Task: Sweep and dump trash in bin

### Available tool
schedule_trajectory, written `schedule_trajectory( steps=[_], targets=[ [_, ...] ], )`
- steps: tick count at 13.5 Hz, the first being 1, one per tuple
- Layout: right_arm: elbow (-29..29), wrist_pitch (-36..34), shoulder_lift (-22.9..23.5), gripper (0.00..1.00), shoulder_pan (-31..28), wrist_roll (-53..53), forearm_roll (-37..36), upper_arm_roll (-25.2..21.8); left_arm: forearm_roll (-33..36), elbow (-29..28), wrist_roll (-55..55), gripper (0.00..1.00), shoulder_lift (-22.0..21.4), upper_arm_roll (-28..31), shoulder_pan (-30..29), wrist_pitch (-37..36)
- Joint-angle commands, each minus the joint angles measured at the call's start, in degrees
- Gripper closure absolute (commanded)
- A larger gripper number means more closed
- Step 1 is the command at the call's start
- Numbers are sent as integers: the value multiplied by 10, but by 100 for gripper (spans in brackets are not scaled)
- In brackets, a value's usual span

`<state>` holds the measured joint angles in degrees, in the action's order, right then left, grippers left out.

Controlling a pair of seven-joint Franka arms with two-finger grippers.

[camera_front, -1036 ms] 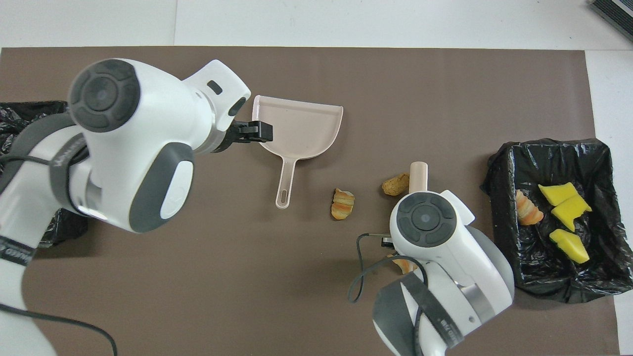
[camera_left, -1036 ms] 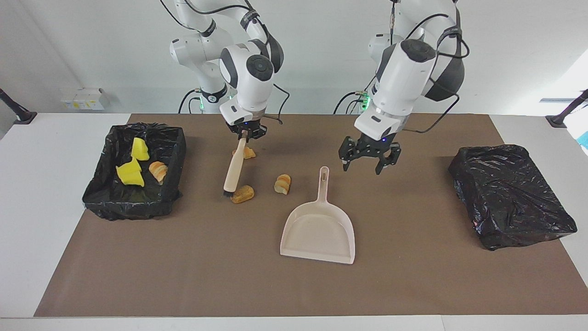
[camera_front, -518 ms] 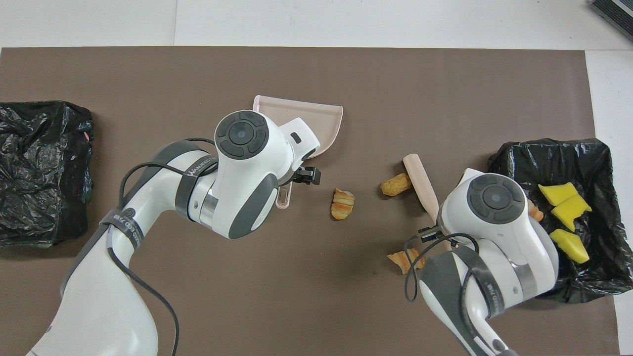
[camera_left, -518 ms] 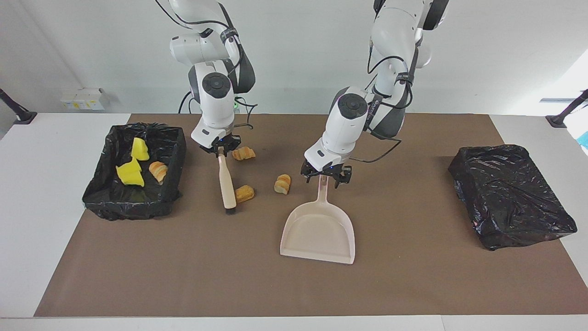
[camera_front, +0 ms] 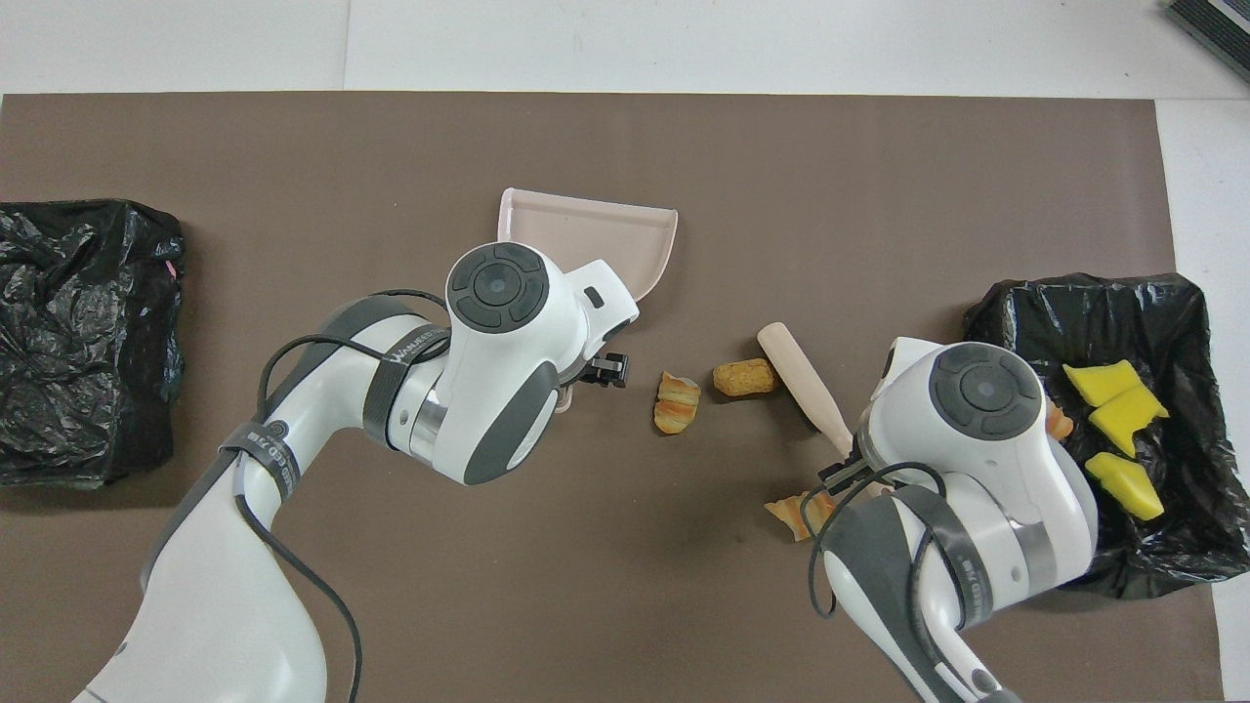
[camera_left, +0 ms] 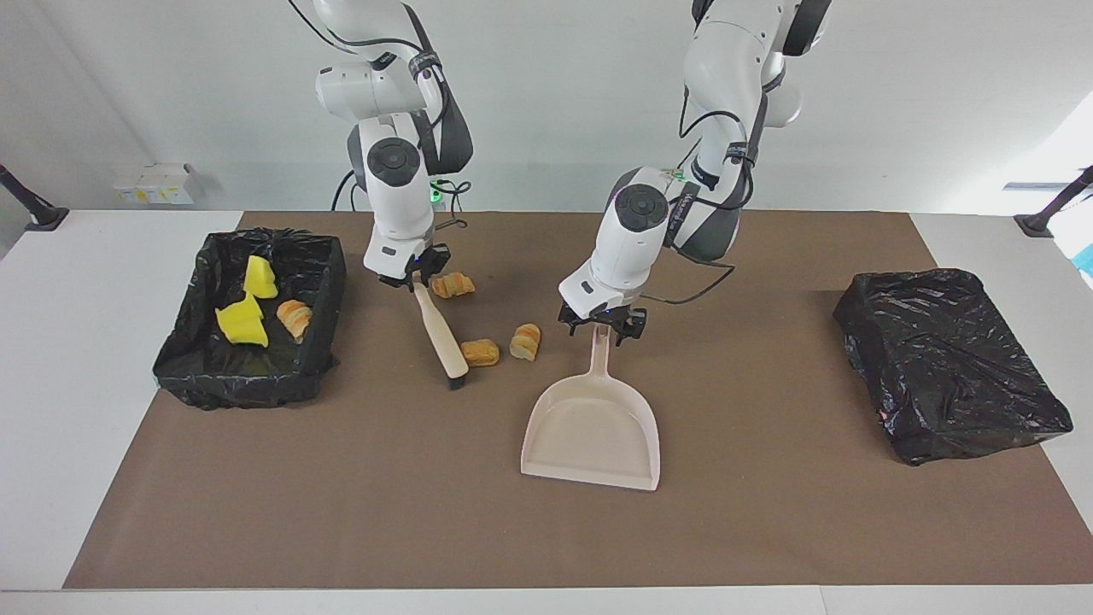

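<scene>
The beige dustpan (camera_left: 593,427) lies flat mid-table, its handle pointing toward the robots. My left gripper (camera_left: 603,329) is down at the end of that handle, straddling it. My right gripper (camera_left: 416,280) is shut on the top of the beige brush (camera_left: 440,329), which slants with its dark bristles on the mat. One tan trash lump (camera_left: 480,352) touches the brush. A second lump (camera_left: 525,342) lies beside it toward the dustpan handle, and a third (camera_left: 452,284) is nearer the robots. The black-lined bin (camera_left: 184,367) holds yellow wedges (camera_left: 241,323) and a bread lump (camera_left: 295,318).
A closed box wrapped in black plastic (camera_left: 948,363) sits at the left arm's end of the brown mat. The bin stands at the right arm's end. In the overhead view both wrists cover their grippers and the dustpan (camera_front: 596,234) handle.
My left gripper came down from above the mat onto the dustpan handle. My right gripper swung the brush, pushing one bread lump toward the lump beside the handle.
</scene>
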<state>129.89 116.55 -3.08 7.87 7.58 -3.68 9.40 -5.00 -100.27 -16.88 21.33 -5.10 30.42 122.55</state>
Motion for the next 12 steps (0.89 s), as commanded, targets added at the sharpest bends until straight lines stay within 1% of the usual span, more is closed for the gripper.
schedule_trajectory(
  steps=[1, 2, 3, 4, 5, 6, 8, 10, 12],
  targets=[
    [5, 7, -10, 100, -2, 29, 11, 2, 1, -9, 7, 100, -8, 10, 10, 1],
    [-2, 3, -10, 100, 4, 28, 11, 2, 2, -7, 8, 100, -8, 10, 9, 2],
    [-8, 1, -10, 100, 5, 28, 12, 2, 16, -4, 13, 100, -8, 11, 8, 1],
    [-14, -1, -10, 100, 5, 27, 12, 1, 71, 2, 27, 100, -8, 10, 9, -2],
    [-25, -9, -11, 100, 5, 24, 12, 1, 108, 3, 35, 100, -8, 9, 6, -8],
    [-38, -20, -11, 100, 5, 23, 12, 1, 110, 2, 59, 100, -13, 9, 2, -14],
    [-61, -28, -11, 100, 3, 21, 11, 0, 109, 3, 148, 100, -35, 17, -17, -34],
    [-79, -41, -12, 100, -3, 17, 11, -1, 110, 3, 252, 100, -61, 17, -59, -75],
    [-85, -64, -24, 100, 0, -54, 11, 0, 109, 2, 392, 100, -89, 17, -111, -130]
  ],
)
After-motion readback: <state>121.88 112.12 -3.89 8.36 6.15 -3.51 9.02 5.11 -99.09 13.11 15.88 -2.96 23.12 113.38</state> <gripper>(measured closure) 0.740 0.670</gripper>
